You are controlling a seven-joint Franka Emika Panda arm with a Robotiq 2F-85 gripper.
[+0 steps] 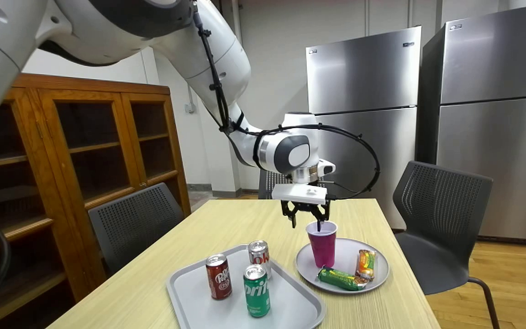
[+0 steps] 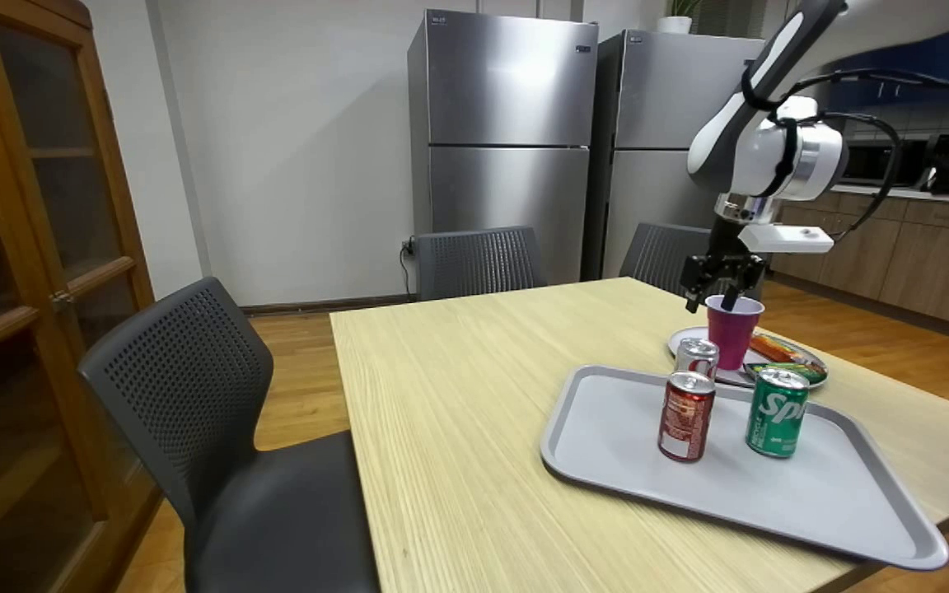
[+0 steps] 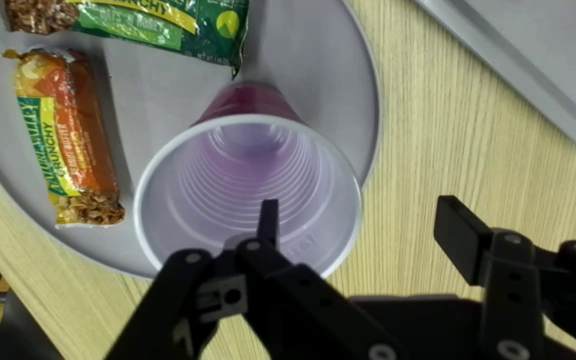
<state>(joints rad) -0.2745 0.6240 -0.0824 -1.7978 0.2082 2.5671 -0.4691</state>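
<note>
My gripper [image 3: 362, 217] stands open over the rim of a magenta cup [image 1: 323, 249] with a pale inside. In the wrist view one finger [image 3: 268, 220] reaches into the mouth of the cup, and the other [image 3: 460, 240] hangs outside it. The cup wall lies between them, with a visible gap to the outer finger; whether the inner one touches the cup I cannot tell. Upright, the cup stands on a round grey plate [image 1: 347, 256]. Sharing that plate are a green-wrapped granola bar [image 1: 341, 278] and an orange-wrapped one [image 3: 68, 140].
Close to the plate lies a grey tray [image 2: 606, 428] bearing a Dr Pepper can [image 1: 219, 278], a Diet Coke can [image 1: 258, 256] and a Sprite can [image 2: 778, 416]. Grey chairs [image 1: 441, 205] surround the wooden table [image 2: 441, 395]. A wooden cabinet [image 1: 94, 132] and steel refrigerators [image 2: 507, 123] stand behind.
</note>
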